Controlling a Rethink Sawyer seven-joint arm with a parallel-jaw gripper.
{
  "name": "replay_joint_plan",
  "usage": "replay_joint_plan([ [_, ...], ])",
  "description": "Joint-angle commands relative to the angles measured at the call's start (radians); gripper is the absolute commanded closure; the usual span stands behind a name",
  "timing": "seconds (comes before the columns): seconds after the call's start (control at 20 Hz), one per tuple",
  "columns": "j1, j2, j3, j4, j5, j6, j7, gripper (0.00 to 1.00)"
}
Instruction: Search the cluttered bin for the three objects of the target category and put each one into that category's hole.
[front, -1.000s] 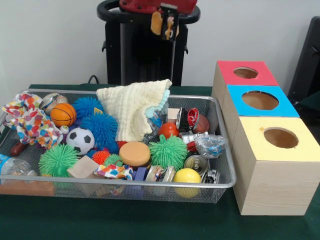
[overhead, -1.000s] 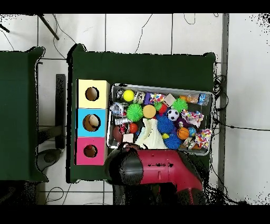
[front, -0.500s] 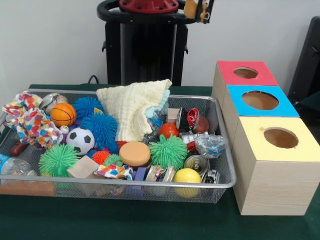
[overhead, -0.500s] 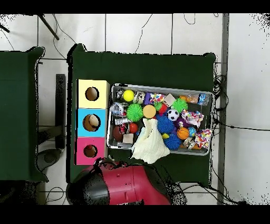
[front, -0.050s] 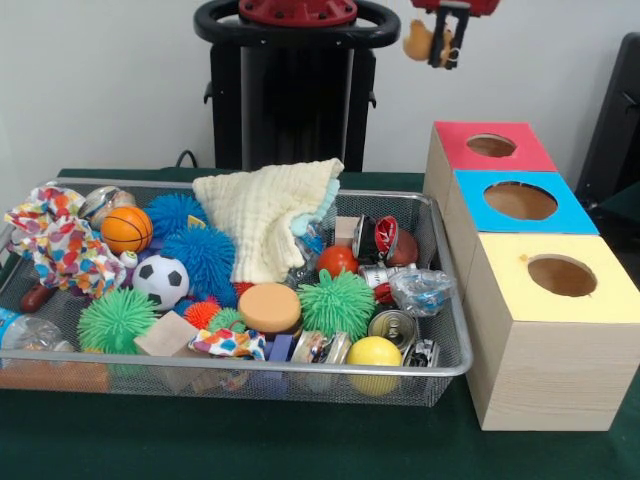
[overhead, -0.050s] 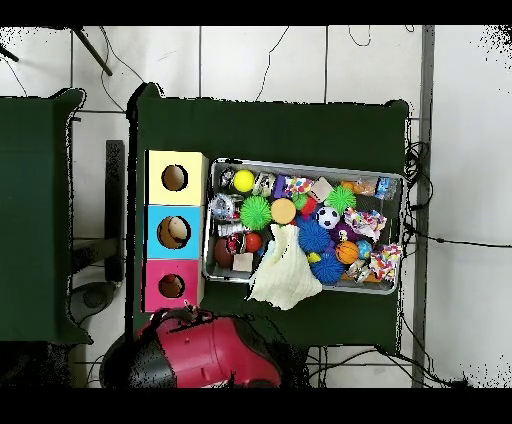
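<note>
Clamped in my black pincer is a small tan-yellow rounded object, held high above the red-topped wooden box and its round hole. It looks lumpy, with an orange patch; its long axis and facing I cannot tell. Below left sits the wire mesh bin.

Wire-mesh metal bin, waffle-textured cloth, pale raw-wood boxes
</note>
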Motion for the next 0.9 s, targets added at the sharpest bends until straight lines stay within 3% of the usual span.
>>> replay_joint_plan([
  [0.05, 0.081, 0.110, -0.051, 0.005, -0.001, -0.100, 0.226, 1.00],
  [0.3, 0.199, 0.160, -0.104, -0.034, 0.052, -0.116, 0.307, 1.00],
  [0.5, 0.248, 0.189, -0.131, -0.059, 0.074, -0.133, 0.328, 1.00],
  [0.9, 0.218, 0.274, -0.144, -0.085, 0.116, -0.246, 0.250, 1.00],
])
